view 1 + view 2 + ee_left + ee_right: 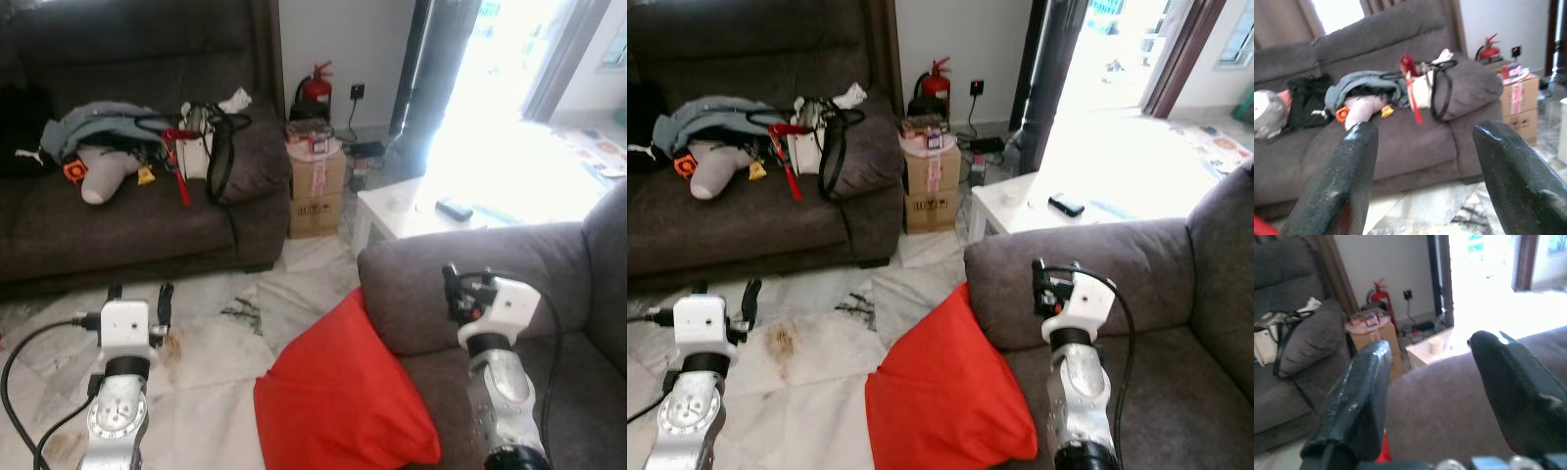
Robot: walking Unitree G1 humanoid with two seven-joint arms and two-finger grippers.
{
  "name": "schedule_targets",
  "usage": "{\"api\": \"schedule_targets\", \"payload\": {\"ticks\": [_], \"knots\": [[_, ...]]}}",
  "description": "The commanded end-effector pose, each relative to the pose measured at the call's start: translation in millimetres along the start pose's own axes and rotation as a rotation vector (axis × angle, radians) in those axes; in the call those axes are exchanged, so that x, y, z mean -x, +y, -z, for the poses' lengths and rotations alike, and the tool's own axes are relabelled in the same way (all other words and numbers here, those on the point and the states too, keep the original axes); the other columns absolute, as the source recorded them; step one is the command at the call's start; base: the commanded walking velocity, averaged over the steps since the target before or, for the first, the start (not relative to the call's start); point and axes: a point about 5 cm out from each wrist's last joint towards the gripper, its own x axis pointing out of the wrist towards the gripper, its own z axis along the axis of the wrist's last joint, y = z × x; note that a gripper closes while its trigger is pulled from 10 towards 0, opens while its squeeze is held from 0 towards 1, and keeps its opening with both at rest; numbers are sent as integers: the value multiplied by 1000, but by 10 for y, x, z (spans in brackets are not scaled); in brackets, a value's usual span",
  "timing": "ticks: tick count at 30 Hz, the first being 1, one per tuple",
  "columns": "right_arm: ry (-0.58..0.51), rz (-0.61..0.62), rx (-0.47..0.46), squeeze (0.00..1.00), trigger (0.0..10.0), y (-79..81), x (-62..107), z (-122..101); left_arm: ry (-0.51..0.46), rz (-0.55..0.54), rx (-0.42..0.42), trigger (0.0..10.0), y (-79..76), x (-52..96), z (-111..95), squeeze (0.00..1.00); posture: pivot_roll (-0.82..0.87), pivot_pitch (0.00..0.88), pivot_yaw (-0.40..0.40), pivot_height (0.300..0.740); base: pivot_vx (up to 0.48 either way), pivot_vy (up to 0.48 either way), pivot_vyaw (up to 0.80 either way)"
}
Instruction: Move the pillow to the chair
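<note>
on your left, the left gripper [139, 292] hangs over the marble floor, fingers spread wide and empty. the red square fabric pillow [338, 397] leans against the grey upholstered chair [549, 323], not yet on its seat. the right gripper [1435, 377] hovers above the chair's arm, wide and empty; the whole lift remains.

Left gripper [139, 292] and right gripper [1432, 382] raised, jaws apart.

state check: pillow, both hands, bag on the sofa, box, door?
Red pillow: leaning on the armchair arm, not held.
Left hand: open, empty, over the floor.
Right hand: open, empty, above the armchair arm.
Bag: slumped on the sofa, straps loose.
Cardboard box: closed, small items on top.
Door: open, daylight coming in.
</note>
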Motion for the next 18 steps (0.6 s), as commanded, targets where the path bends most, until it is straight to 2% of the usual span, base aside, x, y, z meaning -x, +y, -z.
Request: {"api": "schedule_targets", "payload": {"ticks": [1, 4, 5, 8, 12, 15, 18], "knots": [[-23, 5, -5, 0, 10000, 16, -29, -38, -16, 44, -30, 10000, -49, -5, -56, 0, 68, 0, 41, 740, 0, 0, 0], [-64, -41, 9, 0, 10000, 107, -43, -120, -25, 69, -46, 10000, -56, -24, -99, 0, 60, 0, 45, 740, 0, 0, 0], [-98, -127, 23, 0, 10000, 238, -35, -229, -44, 75, -57, 10000, -46, -35, -185, 0, 56, 0, 48, 740, 0, 0, 0], [-133, -239, 43, 0, 10000, 402, 1, -331, -60, 73, -68, 10000, -45, -69, -243, 0, 56, 0, 51, 740, 0, 0, 0], [-129, -255, 43, 0, 10000, 427, 32, -318, -53, 53, -56, 10000, -51, -84, -257, 0, 50, 0, 48, 740, 0, 0, 0], [-115, -344, 78, 0, 10000, 519, 62, -279, -57, 64, -57, 10000, -92, -83, -274, 0, 49, 0, 45, 740, 0, 0, 0], [-102, -346, 73, 0, 10000, 534, 79, -272, -49, 69, -58, 10000, -115, -71, -270, 0, 44, 0, 46, 740, 0, 0, 0]]}}
